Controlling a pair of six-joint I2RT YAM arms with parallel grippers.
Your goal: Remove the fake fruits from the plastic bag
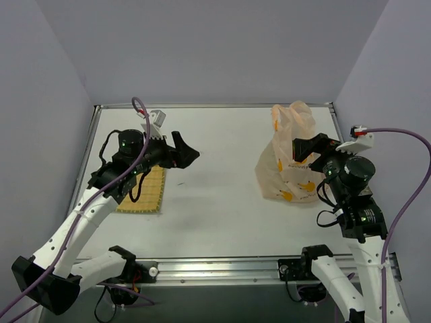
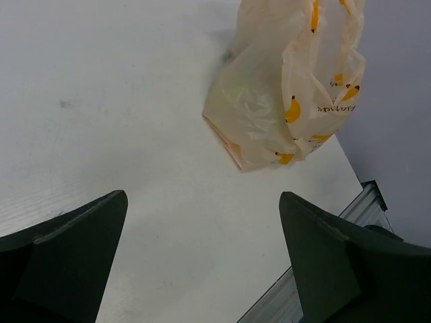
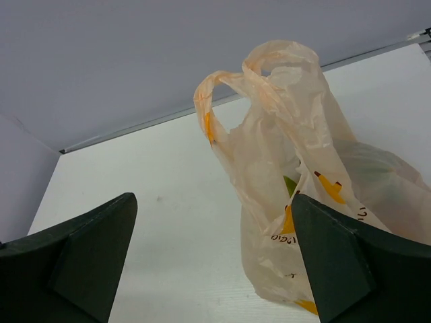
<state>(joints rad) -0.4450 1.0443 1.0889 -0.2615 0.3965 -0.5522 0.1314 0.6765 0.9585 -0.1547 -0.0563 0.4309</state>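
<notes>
1. The plastic bag stands slumped on the tabletop directly ahead of the right gripper. It sits a little toward that gripper's right finger, and its two handles rise above fingertip level. Whether the film touches a finger cannot be told.
2. The fake fruits are inside the bag and show only as dim green shapes through the film. Which fruit is which cannot be told.
3. The right gripper is spread wide and pinches nothing.
4. The left gripper is also spread, with nothing between its fingers. The bag lies well ahead of it and off to its right, and a yellow woven mat lies beneath and behind it.
5. Risks from here:
   - The film is thin and slack, so a pinch on one handle may lift the whole bag with the fruits inside.
   - The mouth looks collapsed, so a finger pushed in blind could snag the film or tip the bag over.
   - The fruits are round, so if the bag tips toward the nearby table edge beside the right gripper, one could roll off.
</notes>
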